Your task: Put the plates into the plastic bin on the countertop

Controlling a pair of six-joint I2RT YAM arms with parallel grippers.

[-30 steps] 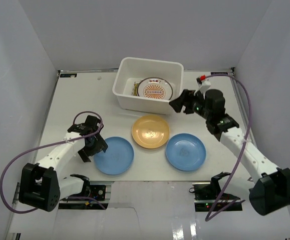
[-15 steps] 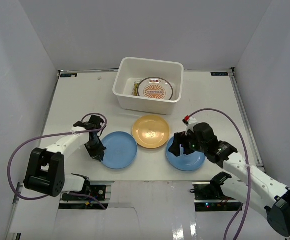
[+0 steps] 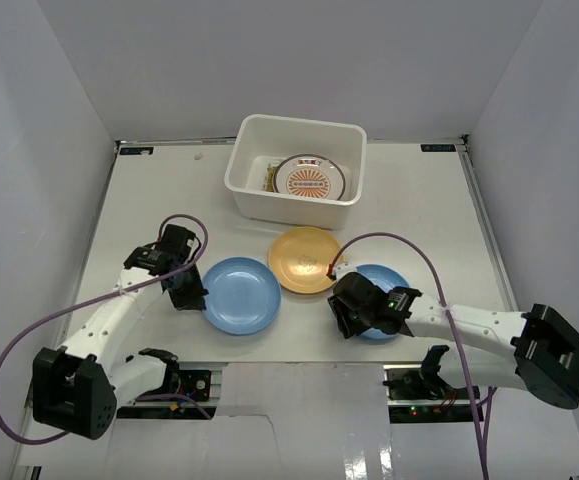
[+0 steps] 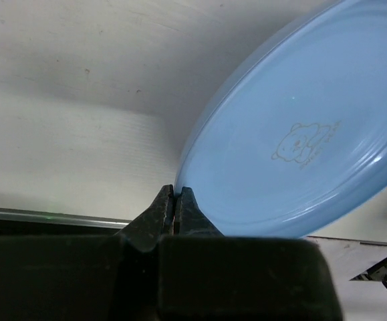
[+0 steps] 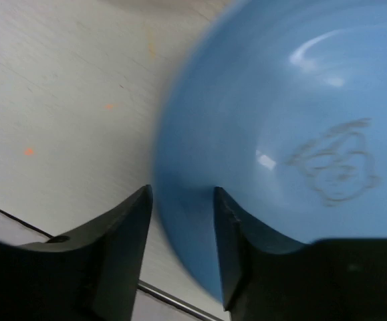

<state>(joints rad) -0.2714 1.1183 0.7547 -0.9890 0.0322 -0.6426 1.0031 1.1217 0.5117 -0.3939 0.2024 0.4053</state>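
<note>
My left gripper is low at the left rim of the left blue plate, a shallow round dish in plain blue with a faint bear drawn in its well; in the left wrist view my fingertips are pressed hard together with only a hairline between them, nipping the very edge of that rim; the plate looks tipped, with a shadow on the surface beneath its raised side. My right gripper reaches across to the near-left edge of the right blue plate, the same plain blue round dish; my fingers stand apart there, one outside the rim on the table and the other over the well, with the rim between them and not clamped. Between the two blue plates, a little farther back, a plain orange-yellow round plate lies flat on the off-white countertop. Behind it sits the white rectangular plastic bin, well apart from both my grippers; inside it rests a white plate with an orange sunburst, and a yellow patterned plate shows at its left edge.
</note>
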